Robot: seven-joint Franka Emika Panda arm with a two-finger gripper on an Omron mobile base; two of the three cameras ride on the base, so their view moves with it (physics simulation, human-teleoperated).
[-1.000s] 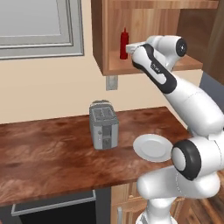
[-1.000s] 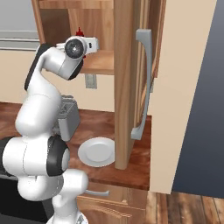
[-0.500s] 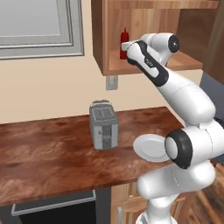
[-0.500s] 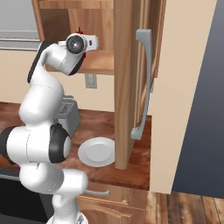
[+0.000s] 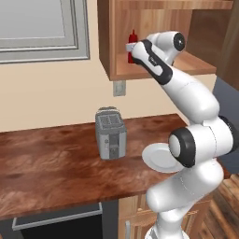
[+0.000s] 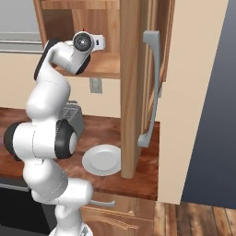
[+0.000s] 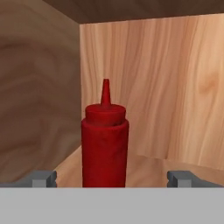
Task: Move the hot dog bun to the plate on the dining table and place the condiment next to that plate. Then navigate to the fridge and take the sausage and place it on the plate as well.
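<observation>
While the arm reaches into the open wall cabinet (image 5: 154, 32), gripper (image 7: 113, 177) spread wide, fingertips (image 7: 43, 178) either side of the upright condiment (image 7: 105, 148), bottle at six o'clock in the hand view, white plate (image 5: 158, 158) and toaster (image 5: 110, 133) on the counter (image 5: 51, 163) below.

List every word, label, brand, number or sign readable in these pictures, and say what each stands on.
None: no readable text anywhere.
The red condiment bottle is plain, with no label.
The toaster has only small dark marks on its front, too small to read.
The white plate and the cabinet are blank.
</observation>
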